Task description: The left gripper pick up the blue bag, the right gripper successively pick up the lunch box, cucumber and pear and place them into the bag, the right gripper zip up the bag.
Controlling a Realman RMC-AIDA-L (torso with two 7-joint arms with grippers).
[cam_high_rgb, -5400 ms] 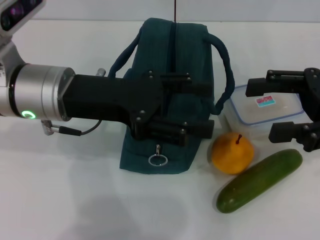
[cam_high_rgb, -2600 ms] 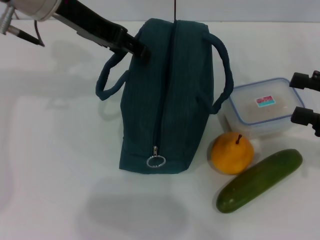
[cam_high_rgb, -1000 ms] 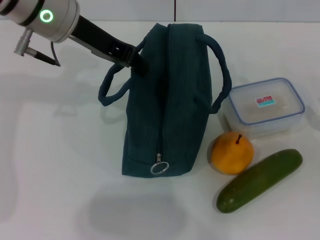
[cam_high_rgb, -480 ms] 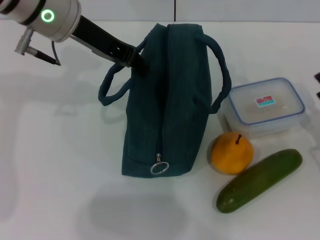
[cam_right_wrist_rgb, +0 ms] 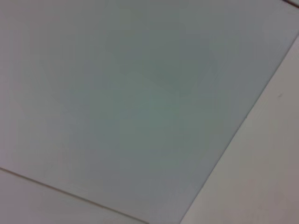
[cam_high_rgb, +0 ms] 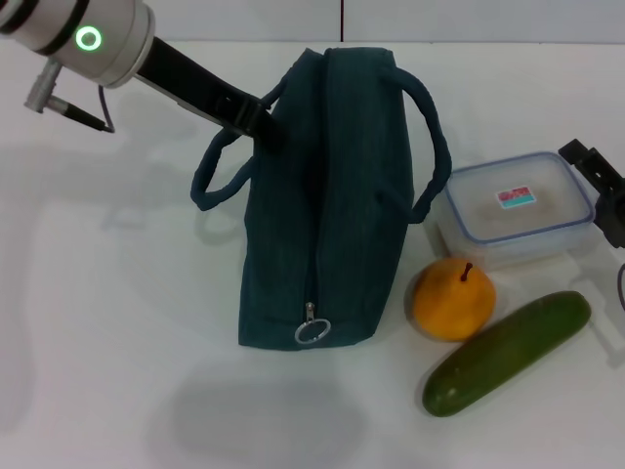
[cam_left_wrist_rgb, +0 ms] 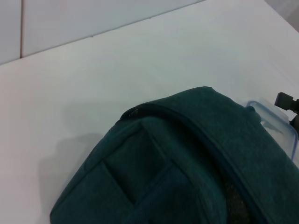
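Blue bag stands zipped — left gripper at its handle, finger state indiscernible. Right gripper, open, nears the lunch box — it should straddle the box squarely.

Blue bag standing mid-table, running near to far, zip pull at the near end. Left gripper at the bag's far left, against the left handle. Right of the bag, lunch box; pear just nearer, touching the box; cucumber nearest, lying diagonally beside the pear. Right gripper at the far right edge, beside the lunch box.
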